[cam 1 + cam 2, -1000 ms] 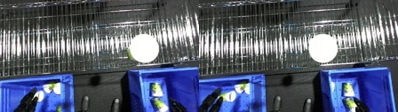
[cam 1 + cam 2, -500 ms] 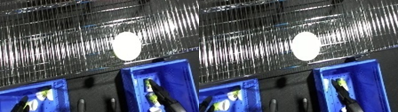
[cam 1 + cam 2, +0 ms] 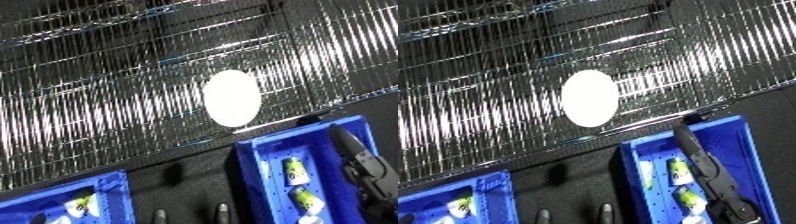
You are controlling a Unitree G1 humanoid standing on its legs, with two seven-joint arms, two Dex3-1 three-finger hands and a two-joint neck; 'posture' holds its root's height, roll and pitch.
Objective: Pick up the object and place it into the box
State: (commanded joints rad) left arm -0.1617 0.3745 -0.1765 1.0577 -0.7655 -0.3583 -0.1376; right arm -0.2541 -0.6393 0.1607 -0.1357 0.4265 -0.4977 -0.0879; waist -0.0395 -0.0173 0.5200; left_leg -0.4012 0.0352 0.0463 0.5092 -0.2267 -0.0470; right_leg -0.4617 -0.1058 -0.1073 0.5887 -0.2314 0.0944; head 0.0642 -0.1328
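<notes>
Our view has tipped since half a second ago. Our right hand [image 3: 704, 165] now reaches long and straight over the blue bin [image 3: 740, 135] at lower right, holding nothing. The white oval object [image 3: 589, 98] sits mid-frame on the wire shelf [image 3: 478, 75].

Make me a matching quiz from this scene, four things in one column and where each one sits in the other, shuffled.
Things:
1. white oval object
2. right hand
3. left blue bin
4. wire shelf

Places:
A. lower left corner of the view
B. fills the upper part of the view
C. reaching over the right blue bin
D. middle, on the wire mesh

Pairs: 1-D, 2-C, 3-A, 4-B
</notes>
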